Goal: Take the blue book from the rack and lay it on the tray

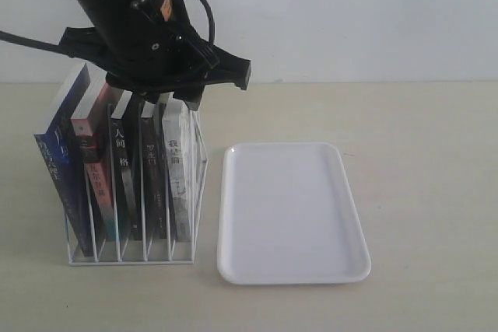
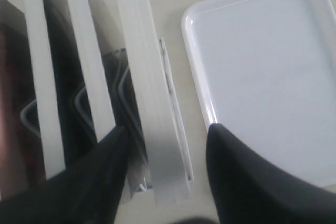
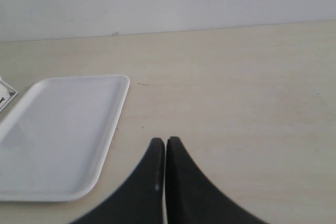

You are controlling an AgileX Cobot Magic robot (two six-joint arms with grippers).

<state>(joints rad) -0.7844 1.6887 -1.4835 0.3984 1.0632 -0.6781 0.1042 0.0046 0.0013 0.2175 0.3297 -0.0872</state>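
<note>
The blue book (image 1: 53, 172) leans in the leftmost slot of the white wire rack (image 1: 132, 258), dark-blue spine facing front. My left gripper (image 1: 163, 100) hovers over the right end of the rack. In the left wrist view it (image 2: 165, 129) is open, its fingers straddling the page edge of the white-spined book (image 2: 152, 103) without holding it; the blue book is out of that view. The white tray (image 1: 288, 215) lies flat to the right of the rack, nothing on it. My right gripper (image 3: 166, 141) is shut on nothing, above bare table beside the tray (image 3: 58, 135).
Several other books fill the rack: black-spined ones (image 1: 124, 176) in the middle and the white-spined one (image 1: 177, 176) at the right end. The black left arm (image 1: 132, 21) hangs over the rack's top. A white wall stands behind the beige table (image 1: 420, 153).
</note>
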